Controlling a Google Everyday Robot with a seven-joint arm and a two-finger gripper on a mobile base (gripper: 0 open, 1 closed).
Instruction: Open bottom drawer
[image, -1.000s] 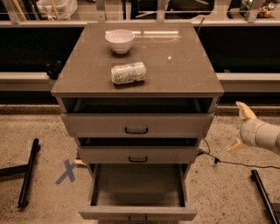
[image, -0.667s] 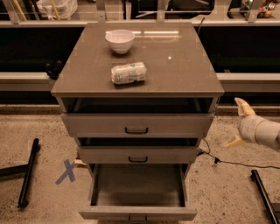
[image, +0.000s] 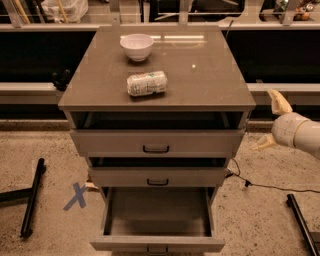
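Observation:
The bottom drawer (image: 157, 243) is the lowest of three grey-taupe drawers. It stands pulled far out, showing its plain grey interior (image: 157, 210), and its small black handle (image: 156, 248) sits at the frame's bottom edge. The middle drawer (image: 158, 176) and top drawer (image: 156, 142) are each out a little. My gripper (image: 270, 123) is to the right of the cabinet at the top drawer's height, clear of it. Its two pale fingers (image: 279, 102) are spread apart and hold nothing.
A white bowl (image: 136, 46) and a lying white-labelled can (image: 146, 83) sit on the cabinet top (image: 200, 80). A black cable (image: 260, 186) runs over the floor on the right. Black bars lie on the floor at the left (image: 32, 197) and right (image: 301, 220). A blue tape X (image: 76, 196) marks the floor.
My gripper has moved up and slightly left beside the cabinet. The drawers, bowl and can have not moved.

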